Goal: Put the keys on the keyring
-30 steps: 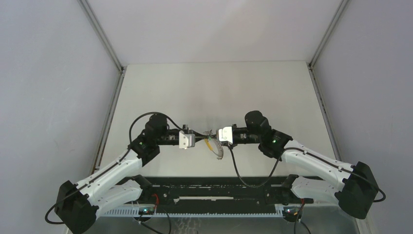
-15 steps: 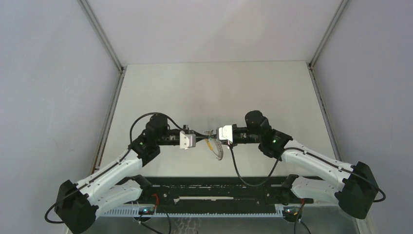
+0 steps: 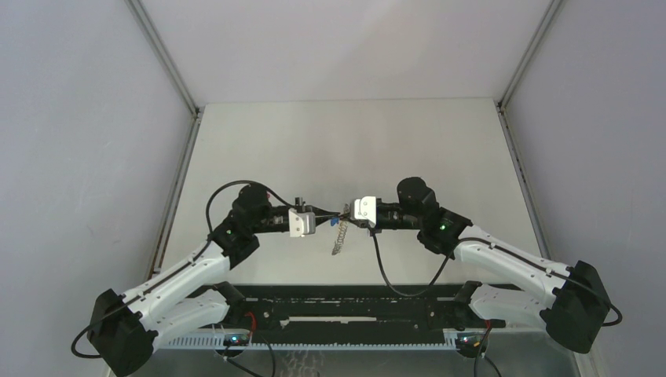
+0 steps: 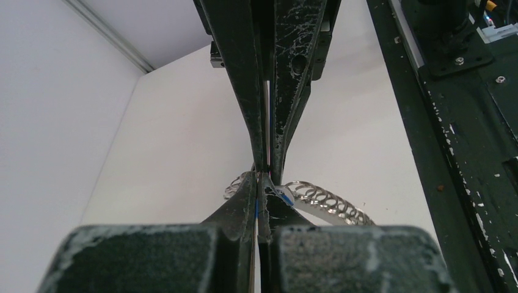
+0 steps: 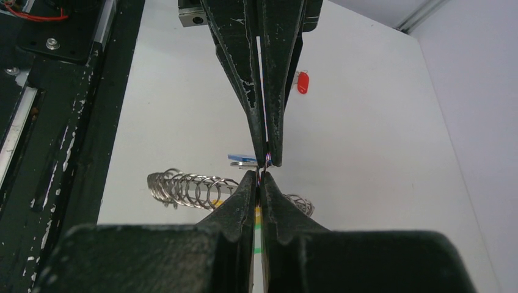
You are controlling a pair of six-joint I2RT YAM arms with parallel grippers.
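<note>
- Two end effectors are meeting tip to tip above the counter (image 3: pixel 259 141), near its middle.
- The left end effector (image 4: pixel 260 186) is pressing shut, seemingly pinching the blue key (image 5: pixel 244 159), though the grip is hard to make out.
- The right end effector (image 5: pixel 257 181) is pinching the keyring (image 5: pixel 258 213) at its yellow tab, the coiled spring (image 5: pixel 189 188) dangling beneath.
- The red key (image 5: pixel 302 82) is lying on the counter, apart from the keyring.

The table (image 3: pixel 353 141) is plain white. The left tool (image 4: pixel 261 177) and right tool (image 5: pixel 259 175) are black, scuffed grey-white. Silvery coiled spring (image 5: pixel 189 188); red key (image 5: pixel 302 82); blue key (image 5: pixel 243 157). The tab (image 5: pixel 258 215) looks yellow-green, perhaps.
</note>
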